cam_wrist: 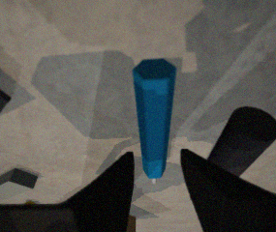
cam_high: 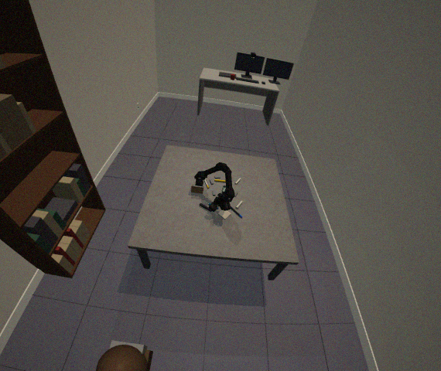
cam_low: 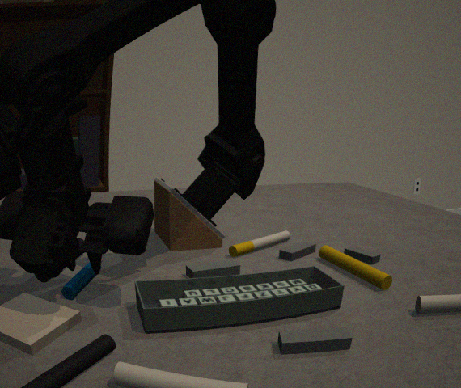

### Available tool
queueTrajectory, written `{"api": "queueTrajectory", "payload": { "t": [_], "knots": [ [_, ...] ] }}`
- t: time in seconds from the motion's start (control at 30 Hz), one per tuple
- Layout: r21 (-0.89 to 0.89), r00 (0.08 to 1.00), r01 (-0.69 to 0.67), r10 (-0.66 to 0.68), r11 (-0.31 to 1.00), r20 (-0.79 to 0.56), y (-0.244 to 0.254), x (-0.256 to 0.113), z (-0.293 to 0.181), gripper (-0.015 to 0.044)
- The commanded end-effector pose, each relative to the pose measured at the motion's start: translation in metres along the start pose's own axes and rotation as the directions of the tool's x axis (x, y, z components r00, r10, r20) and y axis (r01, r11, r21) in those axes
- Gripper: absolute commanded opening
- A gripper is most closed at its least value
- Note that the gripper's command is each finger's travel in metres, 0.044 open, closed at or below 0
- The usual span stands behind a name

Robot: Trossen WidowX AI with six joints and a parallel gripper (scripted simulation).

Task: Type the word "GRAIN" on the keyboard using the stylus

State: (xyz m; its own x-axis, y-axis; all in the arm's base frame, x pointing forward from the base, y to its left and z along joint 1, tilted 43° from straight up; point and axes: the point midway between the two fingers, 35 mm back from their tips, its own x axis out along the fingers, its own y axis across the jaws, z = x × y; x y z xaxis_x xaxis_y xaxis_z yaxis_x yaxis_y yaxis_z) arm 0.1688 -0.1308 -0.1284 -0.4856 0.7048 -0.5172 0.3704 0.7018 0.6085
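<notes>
The blue stylus (cam_low: 79, 281) (cam_wrist: 154, 116) lies on the desk, its thin pale tip pointing toward the wooden wedge. My gripper (cam_low: 83, 269) (cam_wrist: 157, 156) is open, low over the tip-side end of the stylus. In the wrist view that end lies between the two fingertips, with a gap on each side. In the exterior view one finger hides the tip. The keyboard, a dark green tray (cam_low: 238, 316) with two rows of pale lettered keys, stands to the right of the stylus in the exterior view. Its letters look upside down there.
A pale square block (cam_low: 26, 319) lies near the stylus. A black cylinder (cam_wrist: 246, 137) lies close beside the right finger in the wrist view. Another black rod (cam_low: 74, 360), a white cylinder (cam_low: 176, 377), a yellow cylinder (cam_low: 354, 267) and several grey blocks lie around the keyboard.
</notes>
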Motion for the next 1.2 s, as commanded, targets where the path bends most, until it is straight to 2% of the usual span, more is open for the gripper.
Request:
{"api": "queueTrajectory", "payload": {
  "t": [0.0, 0.43, 0.6, 0.7, 0.97, 1.17],
  "knots": [
    [0.005, 1.000, -0.006, 0.006, 1.000, -0.001, 0.001, 0.005, 0.002, 0.0150],
    [0.005, 1.000, -0.006, 0.006, 1.000, -0.001, 0.001, 0.007, 0.003, 0.0150],
    [0.000, 1.000, -0.001, 0.001, 1.000, -0.003, 0.000, 0.005, 0.003, 0.0019],
    [0.000, 1.000, -0.001, 0.001, 1.000, -0.003, 0.000, 0.005, 0.003, 0.0000],
    [0.000, 1.000, -0.001, 0.001, 1.000, -0.003, 0.000, 0.001, 0.001, 0.0000],
    [0.001, 1.000, 0.000, 0.000, 1.000, -0.004, 0.000, -0.033, -0.019, 0.0000]
  ]
}}
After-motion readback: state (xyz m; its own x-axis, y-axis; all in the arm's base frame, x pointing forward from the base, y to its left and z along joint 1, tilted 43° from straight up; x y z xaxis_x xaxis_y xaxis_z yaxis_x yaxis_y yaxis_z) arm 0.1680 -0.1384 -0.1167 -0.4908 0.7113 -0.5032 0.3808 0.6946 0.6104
